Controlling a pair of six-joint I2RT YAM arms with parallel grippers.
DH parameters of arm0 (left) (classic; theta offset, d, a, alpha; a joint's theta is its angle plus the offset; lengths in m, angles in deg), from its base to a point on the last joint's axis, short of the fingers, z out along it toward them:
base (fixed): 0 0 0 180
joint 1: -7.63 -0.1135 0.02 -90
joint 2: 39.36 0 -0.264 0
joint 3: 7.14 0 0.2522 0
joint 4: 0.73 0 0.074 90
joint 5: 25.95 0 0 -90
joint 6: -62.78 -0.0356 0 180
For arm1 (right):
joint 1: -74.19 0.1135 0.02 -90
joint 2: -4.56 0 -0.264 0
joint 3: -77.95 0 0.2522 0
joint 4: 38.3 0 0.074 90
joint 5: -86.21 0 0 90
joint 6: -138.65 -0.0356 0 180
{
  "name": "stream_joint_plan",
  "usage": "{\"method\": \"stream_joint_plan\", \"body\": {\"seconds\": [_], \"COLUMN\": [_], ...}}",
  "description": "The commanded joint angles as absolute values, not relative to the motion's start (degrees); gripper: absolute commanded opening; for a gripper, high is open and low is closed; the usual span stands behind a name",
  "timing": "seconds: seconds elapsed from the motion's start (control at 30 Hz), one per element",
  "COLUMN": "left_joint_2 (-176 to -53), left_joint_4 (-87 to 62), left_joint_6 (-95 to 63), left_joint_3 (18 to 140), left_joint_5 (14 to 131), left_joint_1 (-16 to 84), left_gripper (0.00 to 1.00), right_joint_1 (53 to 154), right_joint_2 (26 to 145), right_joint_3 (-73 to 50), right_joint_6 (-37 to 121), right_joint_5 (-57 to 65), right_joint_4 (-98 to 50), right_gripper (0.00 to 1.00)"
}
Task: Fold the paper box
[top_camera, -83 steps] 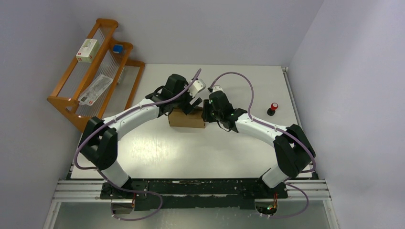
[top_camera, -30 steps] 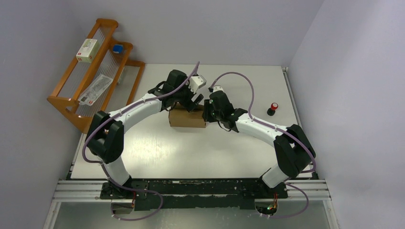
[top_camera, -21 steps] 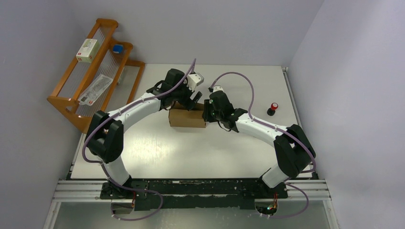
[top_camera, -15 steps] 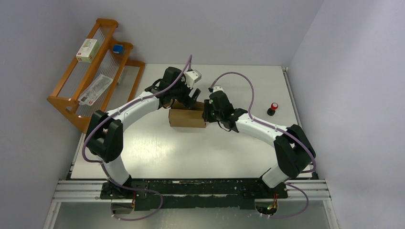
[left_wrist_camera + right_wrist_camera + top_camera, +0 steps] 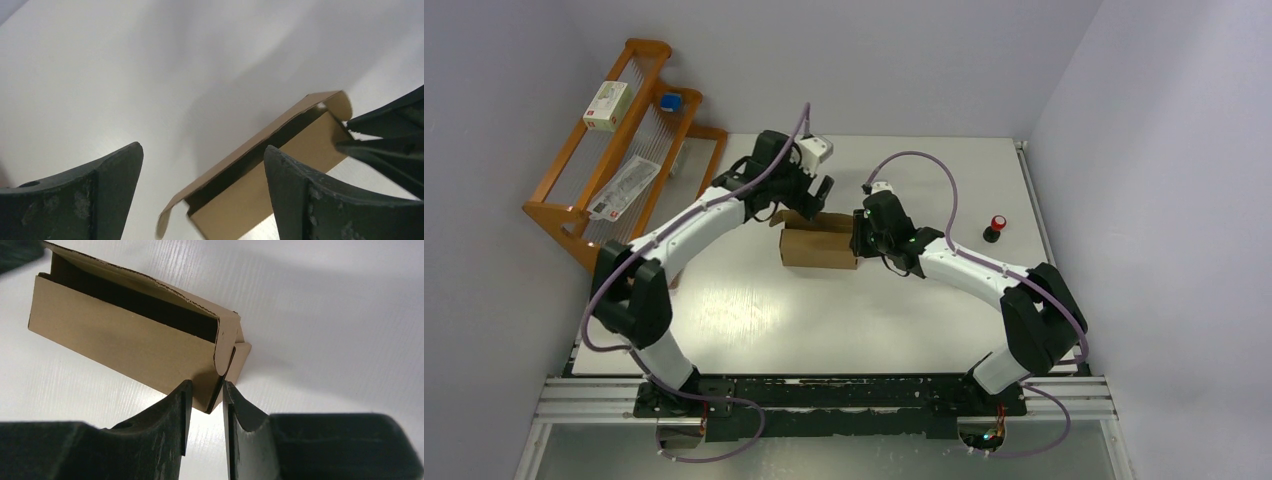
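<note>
Standing near the middle of the table (image 5: 824,320), the paper box (image 5: 817,246) already has its rectangular shape: the long front wall is upright and both ends are raised. Judging from the wrist views, the lid is not yet shut. It tilts up along the far edge, with a dark gap showing under it, and its rounded end tabs stick out loose at both ends. The right pincer (image 5: 207,385) is clamped on the box's right end, at the corner where the end wall meets the front. The left pincer (image 5: 202,150) hangs above the far left side of the box with its fingers wide apart and holds nothing. What seems left is pressing the lid down and tucking its tabs inside.
</note>
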State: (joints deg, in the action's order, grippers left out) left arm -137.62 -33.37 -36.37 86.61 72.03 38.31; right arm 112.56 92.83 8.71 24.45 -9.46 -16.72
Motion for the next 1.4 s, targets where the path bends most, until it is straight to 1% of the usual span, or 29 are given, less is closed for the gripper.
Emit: {"method": "stream_joint_plan", "body": {"seconds": [0.0,0.07,0.13,0.3,0.4,0.53,0.73,0.93,1.03,1.3,1.37], "left_joint_2": [-129.92,-128.49,-127.23,-122.82,-122.64,-124.78,-127.80,-131.29,-132.84,-132.53,-132.40], "left_joint_4": [-40.54,-43.57,-45.12,-41.72,-40.61,-40.58,-39.64,-39.88,-40.53,-39.99,-40.19], "left_joint_6": [-36.78,-36.19,-35.02,-35.04,-35.73,-36.07,-37.35,-38.99,-39.13,-39.26,-39.26], "left_joint_3": [87.84,87.30,85.60,77.17,74.96,75.60,75.99,78.36,79.39,79.22,79.15], "left_joint_5": [64.26,62.31,63.37,68.62,69.72,72.93,79.19,81.03,82.50,83.94,84.34], "left_joint_1": [35.50,33.25,30.45,27.59,26.62,26.27,26.28,26.14,25.64,25.39,25.39], "left_gripper": [0.97,0.97,0.97,0.96,0.95,0.92,0.84,0.70,0.58,0.39,0.31], "right_joint_1": [112.72,112.70,112.72,112.73,112.71,112.69,112.69,112.69,112.68,112.77,112.69], "right_joint_2": [91.90,92.23,92.51,92.72,92.76,92.80,92.80,93.16,93.22,93.62,93.48], "right_joint_3": [8.09,7.88,7.90,7.77,7.46,7.31,7.72,7.64,7.67,7.53,7.55], "right_joint_6": [25.23,25.34,25.31,25.54,25.71,25.71,25.68,25.63,25.63,25.61,25.55], "right_joint_5": [-10.77,-10.59,-10.19,-9.93,-9.97,-9.79,-9.43,-9.07,-8.99,-8.65,-8.70], "right_joint_4": [-14.24,-14.18,-14.25,-14.21,-14.11,-14.05,-14.21,-14.43,-14.60,-14.60,-14.56], "right_gripper": [0.32,0.32,0.32,0.32,0.32,0.32,0.31,0.30,0.30,0.29,0.29]}}
